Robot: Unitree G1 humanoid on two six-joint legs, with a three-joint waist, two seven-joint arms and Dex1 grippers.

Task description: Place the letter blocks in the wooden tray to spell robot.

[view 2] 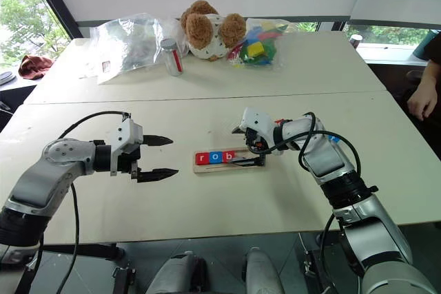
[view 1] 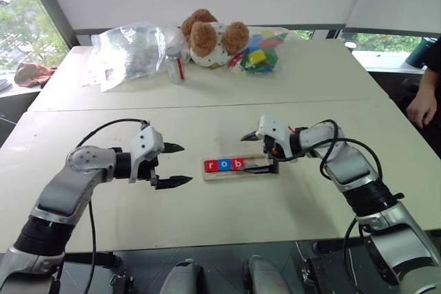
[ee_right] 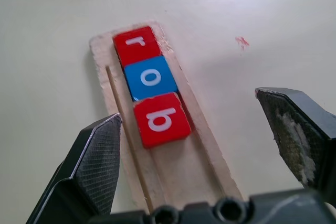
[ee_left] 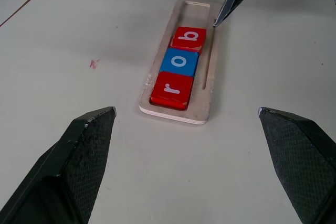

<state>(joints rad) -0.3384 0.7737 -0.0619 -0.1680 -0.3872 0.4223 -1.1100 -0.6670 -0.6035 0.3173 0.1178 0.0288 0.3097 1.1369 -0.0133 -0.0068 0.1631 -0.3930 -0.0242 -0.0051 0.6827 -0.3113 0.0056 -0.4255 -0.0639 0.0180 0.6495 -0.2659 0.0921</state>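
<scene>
The wooden tray (view 1: 256, 167) lies at the middle of the near table. Three letter blocks sit in its left part: a red r (view 1: 211, 165), a blue o (view 1: 224, 164) and a red b (view 1: 237, 164). The b (ee_right: 161, 120) sits a little askew against the o (ee_right: 151, 78). My right gripper (view 1: 253, 154) hangs open just above the tray's bare right half, with nothing between its fingers. My left gripper (view 1: 185, 164) is open too and holds nothing. It hovers left of the tray and points at its end (ee_left: 173, 115).
On the far table sit a teddy bear (view 1: 209, 36), a bag of coloured toy blocks (view 1: 258, 53), a clear plastic bag (view 1: 127, 49) and a small jar (view 1: 176, 65). A person's hand (view 1: 420, 105) rests at the right edge. A seam (view 1: 207, 106) divides the two tables.
</scene>
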